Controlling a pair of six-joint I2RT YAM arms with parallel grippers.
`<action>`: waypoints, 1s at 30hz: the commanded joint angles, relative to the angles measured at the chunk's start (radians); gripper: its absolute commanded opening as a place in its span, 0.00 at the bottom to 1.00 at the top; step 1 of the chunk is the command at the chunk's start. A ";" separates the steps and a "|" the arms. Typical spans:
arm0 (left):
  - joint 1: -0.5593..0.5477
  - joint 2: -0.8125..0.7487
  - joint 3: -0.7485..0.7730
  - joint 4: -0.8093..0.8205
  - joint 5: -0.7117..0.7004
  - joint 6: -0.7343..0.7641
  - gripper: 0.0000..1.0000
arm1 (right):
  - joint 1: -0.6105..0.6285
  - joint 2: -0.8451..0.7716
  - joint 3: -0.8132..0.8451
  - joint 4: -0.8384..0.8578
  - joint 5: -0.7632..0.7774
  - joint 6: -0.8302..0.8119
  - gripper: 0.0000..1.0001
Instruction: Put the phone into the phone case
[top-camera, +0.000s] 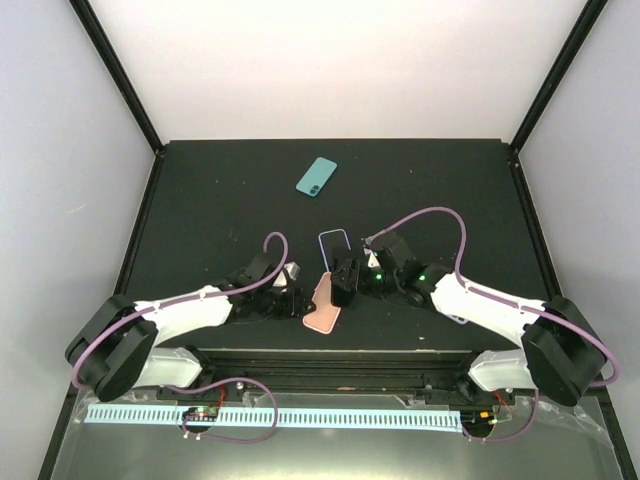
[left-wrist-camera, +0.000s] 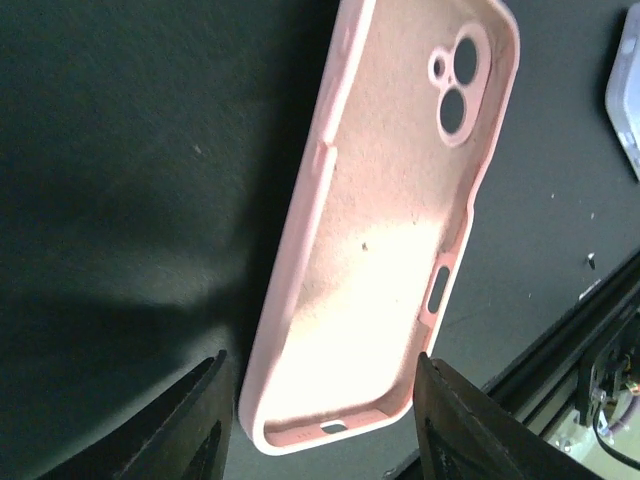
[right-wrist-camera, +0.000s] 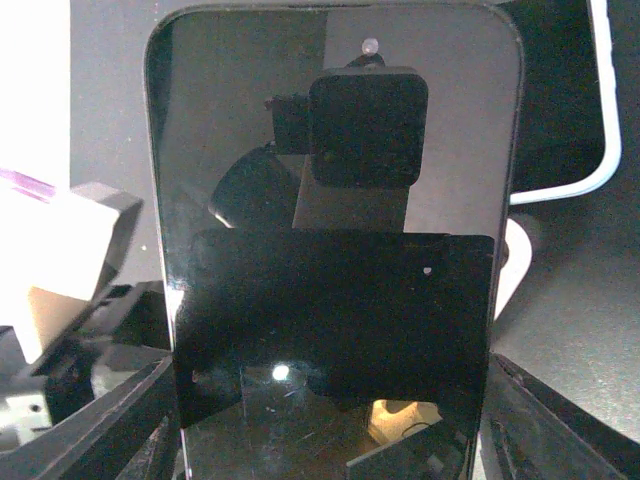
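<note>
Fingers (left-wrist-camera: 200, 430) of the left gripper (left-wrist-camera: 320, 365) flank a soft pink case (left-wrist-camera: 380, 250), contact unclear; right gripper (right-wrist-camera: 330, 410) clamps a black-screened smartphone (right-wrist-camera: 330, 200). Slim teal-green phone (top-camera: 316, 176) lies far back on the tabletop (top-camera: 220, 200), lavender-rimmed case (top-camera: 333, 232) nearer.

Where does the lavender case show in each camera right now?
Top external: lavender case at the centre of the table.
Left wrist: not in view.
Right wrist: its rim upper right, behind the black-screened phone.
Shared landmark: the black tabletop under it.
</note>
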 joint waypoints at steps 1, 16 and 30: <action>-0.044 0.035 -0.015 0.100 0.039 -0.064 0.50 | 0.013 -0.028 -0.009 0.092 -0.034 0.046 0.63; -0.126 -0.091 -0.072 0.191 -0.004 -0.152 0.49 | 0.041 -0.033 -0.012 0.110 -0.020 0.074 0.63; 0.177 -0.226 -0.086 0.123 0.131 -0.053 0.59 | 0.115 0.128 0.045 0.131 0.038 0.192 0.64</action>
